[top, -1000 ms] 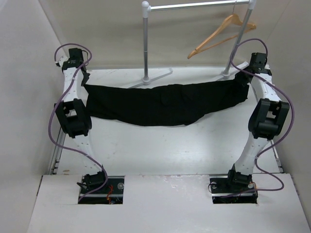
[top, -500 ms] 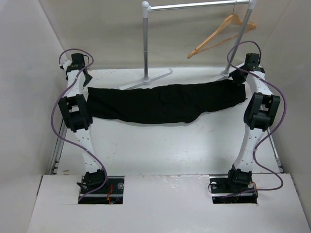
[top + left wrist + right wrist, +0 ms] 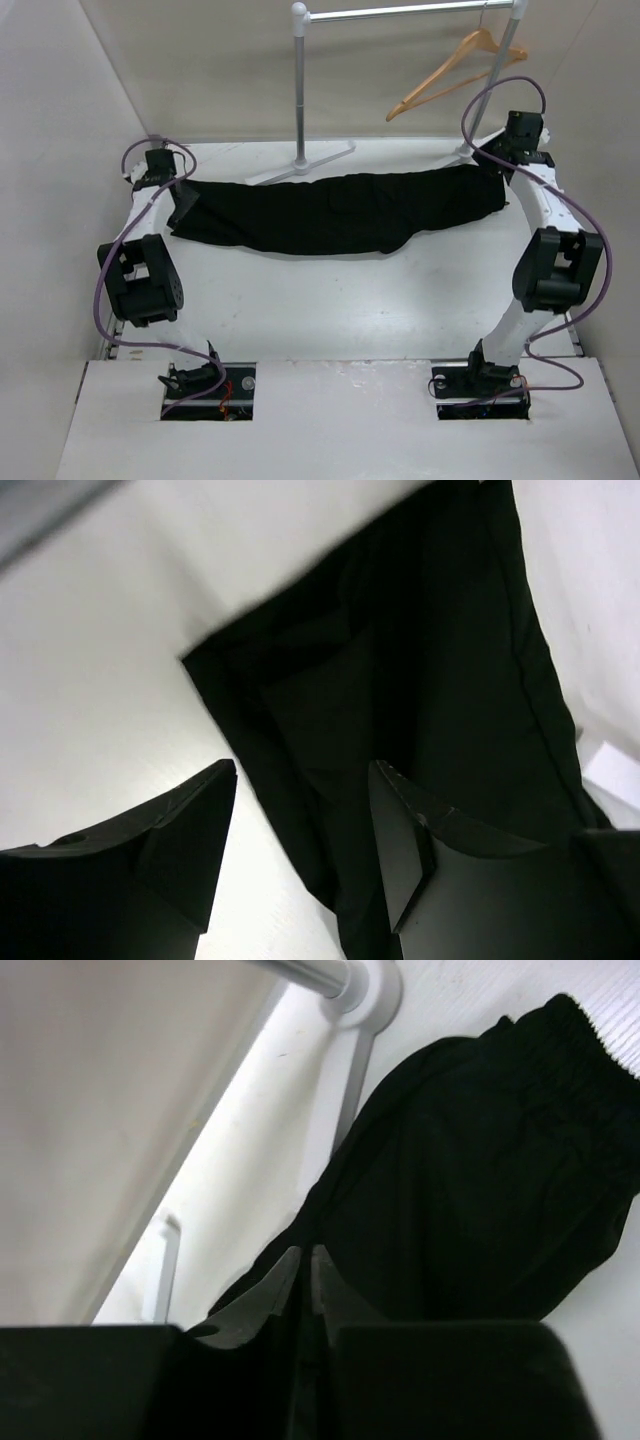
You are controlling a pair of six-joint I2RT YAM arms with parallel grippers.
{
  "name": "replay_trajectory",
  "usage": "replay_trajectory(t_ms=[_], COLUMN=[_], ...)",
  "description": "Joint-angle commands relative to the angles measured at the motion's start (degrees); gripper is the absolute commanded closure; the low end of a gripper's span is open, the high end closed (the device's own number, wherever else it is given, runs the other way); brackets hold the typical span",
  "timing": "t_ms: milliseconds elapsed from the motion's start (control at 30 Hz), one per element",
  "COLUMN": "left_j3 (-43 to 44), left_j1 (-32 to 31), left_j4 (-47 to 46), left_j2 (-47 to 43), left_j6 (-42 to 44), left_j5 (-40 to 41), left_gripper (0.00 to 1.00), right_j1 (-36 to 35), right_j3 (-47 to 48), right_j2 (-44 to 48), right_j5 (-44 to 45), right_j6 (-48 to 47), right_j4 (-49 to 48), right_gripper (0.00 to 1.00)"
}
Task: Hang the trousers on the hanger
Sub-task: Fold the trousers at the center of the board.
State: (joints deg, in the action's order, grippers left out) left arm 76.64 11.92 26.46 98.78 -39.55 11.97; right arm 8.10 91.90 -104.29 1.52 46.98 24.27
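Observation:
The black trousers [image 3: 335,212] lie stretched left to right across the white table, waistband end at the right [image 3: 500,1130]. My left gripper [image 3: 180,195] hovers over their left end. It is open, its fingers [image 3: 200,820] straddling the cloth edge [image 3: 400,680] without touching it. My right gripper [image 3: 493,160] is above the waistband end, its jaws [image 3: 305,1260] shut to a thin slit with no cloth visibly pinched. The wooden hanger [image 3: 455,65] hangs on the rail at the back right, away from both grippers.
The silver clothes rail [image 3: 400,12] stands at the back. Its left post and foot [image 3: 300,160] are just behind the trousers, and its right post foot [image 3: 360,990] is beside my right gripper. Walls close in on both sides.
The trousers, held up by both ends before, now lie flat on the table. My left jaws opened and that arm folded back. My right jaws opened, then closed again.

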Motion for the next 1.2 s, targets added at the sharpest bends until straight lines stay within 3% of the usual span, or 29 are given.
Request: replay_trajectory(t_ms=[0,300,467,800,900,1100,1167], left_j3=[-3.16,2.10,1.50,-11.07,-13.88,-18.27,-19.25], left_j1=[-0.98,-1.15,-1.16,1.39,2.44,5.09,5.08], left_j4=[-6.41,-7.56,-4.05,-3.87,-4.57,-6.41,-7.12], left_j2=[1.14,9.76,8.81,-1.04,-3.94,-10.53,-12.73], left_j6=[-2.11,-1.41,-1.67,-4.13,-4.83,-6.77,-6.77], left_j5=[-6.60,-6.96,-3.19,6.40,8.07,7.81,5.97], left_gripper=[0.46,0.47,0.79,0.89,0.85,0.49,0.45], right_j1=[-1.81,-8.57,-11.22,-10.51,-10.60,-9.37,-9.02], right_j3=[-5.40,-16.92,-23.33,-30.19,-31.34,-31.34,-30.47], right_j2=[3.38,9.80,13.32,16.49,17.28,18.33,18.33], right_j5=[-1.25,-4.95,-4.68,-4.51,-4.51,-4.68,-4.86], right_j6=[0.83,-0.83,-1.63,-2.25,-2.25,-2.25,-2.07], right_j4=[-6.25,-10.21,-11.35,-11.97,-12.06,-12.06,-11.88], right_gripper=[0.88,0.74,0.71,0.67,0.64,0.51,0.46])
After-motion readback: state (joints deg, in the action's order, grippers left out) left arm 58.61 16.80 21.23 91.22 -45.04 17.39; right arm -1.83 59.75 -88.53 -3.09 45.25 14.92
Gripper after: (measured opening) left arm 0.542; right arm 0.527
